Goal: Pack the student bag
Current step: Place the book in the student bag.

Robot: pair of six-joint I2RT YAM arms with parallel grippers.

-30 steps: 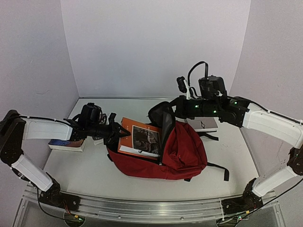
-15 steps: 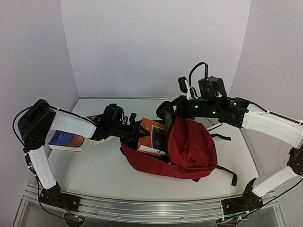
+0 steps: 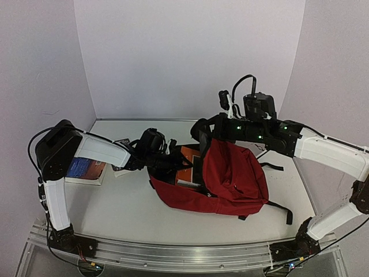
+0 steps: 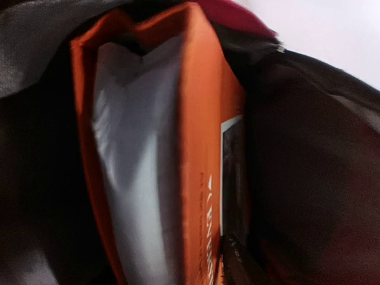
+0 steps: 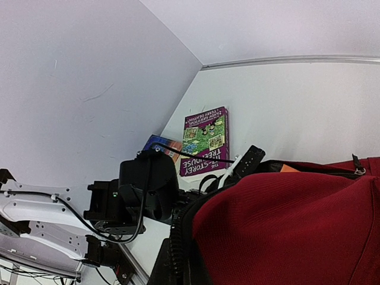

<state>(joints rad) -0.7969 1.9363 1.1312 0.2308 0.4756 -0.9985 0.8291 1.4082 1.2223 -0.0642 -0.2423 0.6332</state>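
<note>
On the white table [image 3: 115, 213], right gripper's [image 3: 202, 134] jaws clench the student bag [image 3: 230, 179]; left gripper's [image 3: 173, 161] unclear; purple book [image 5: 205, 141] reads "TREEHOUSE".

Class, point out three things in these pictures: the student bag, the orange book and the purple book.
student bag [image 3: 233, 179]: top external view, on its red fabric.
orange book [image 4: 199, 119]: left wrist view, on its orange cover.
purple book [image 5: 206, 136]: right wrist view, on its front cover.

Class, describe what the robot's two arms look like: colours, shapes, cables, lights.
The left arm and right arm have white tubular links, black joints and black wrists. A black cable loops above the right wrist, where small green lights glow.
</note>
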